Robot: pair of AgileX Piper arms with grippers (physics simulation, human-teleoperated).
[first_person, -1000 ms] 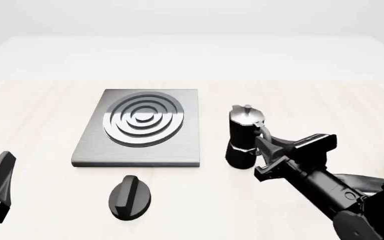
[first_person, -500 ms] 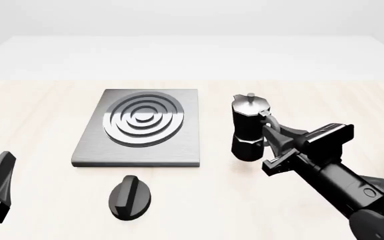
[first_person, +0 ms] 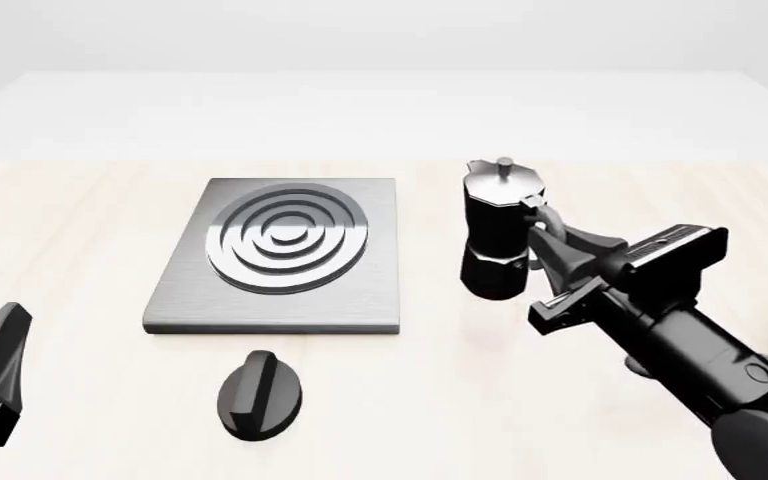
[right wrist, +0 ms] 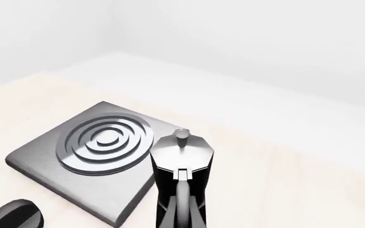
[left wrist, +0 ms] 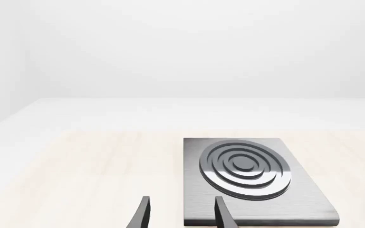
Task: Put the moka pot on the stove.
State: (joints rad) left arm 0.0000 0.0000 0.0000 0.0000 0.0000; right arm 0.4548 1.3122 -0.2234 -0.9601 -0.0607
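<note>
Right tool [first_person: 554, 243] clenched on the curved handle of the moka pot [first_person: 496, 232], pot upright and raised off the counter [first_person: 77, 210], just right of the stove [first_person: 279, 256] and apart from it, faint shadow beneath. Left tool [left wrist: 181, 212] released, fingers spread, hanging near the stove's front left corner, nothing between them. Black oval knob [first_person: 259, 394] lying on the counter just in front of the stove, untouched.
</note>
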